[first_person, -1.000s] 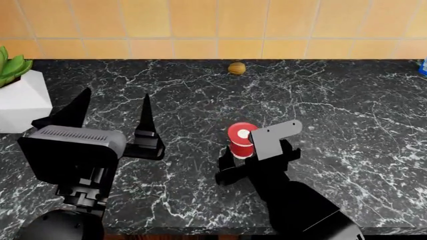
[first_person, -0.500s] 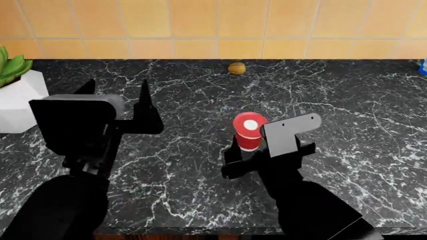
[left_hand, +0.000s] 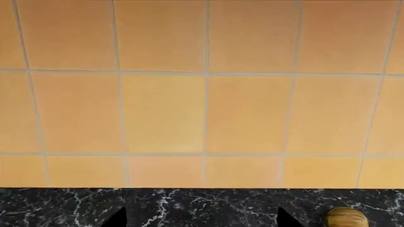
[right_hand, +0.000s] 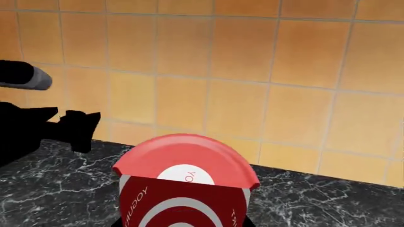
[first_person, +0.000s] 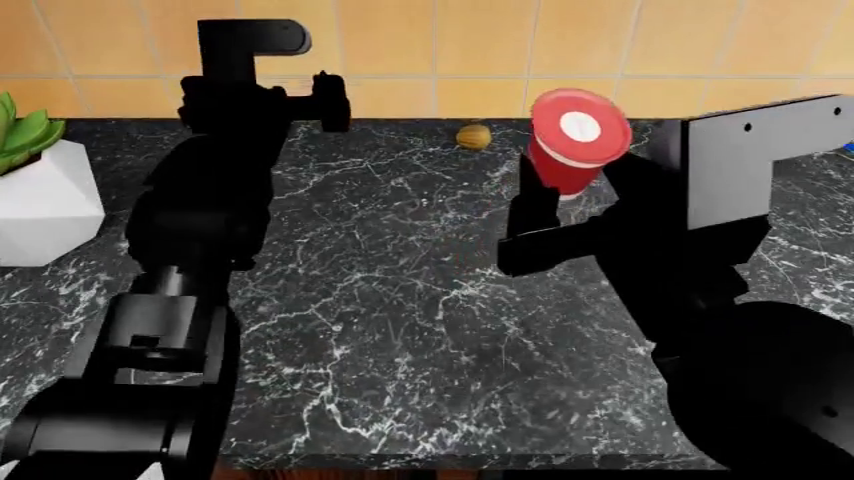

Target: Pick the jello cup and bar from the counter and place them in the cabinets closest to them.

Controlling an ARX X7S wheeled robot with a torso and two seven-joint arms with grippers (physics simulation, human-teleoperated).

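The red jello cup (first_person: 577,140) with its white-centred lid is held in my right gripper (first_person: 561,205), lifted well above the black marble counter (first_person: 400,300). In the right wrist view the cup (right_hand: 184,184) fills the space between the jaws, upright, in front of the tiled wall. My left gripper (first_person: 314,105) is raised at the back left, jaws apart and empty; its two fingertips (left_hand: 117,218) just show in the left wrist view, facing the wall. The bar is out of view.
A small brown round object (first_person: 473,135) lies on the counter by the wall, also in the left wrist view (left_hand: 346,218). A white planter with a green plant (first_person: 40,195) stands at the left. A blue item (first_person: 847,148) peeks in at the right edge.
My right gripper has lifted the jello cup up off the counter and toward the wall. My left arm has risen and swung up toward the back wall.
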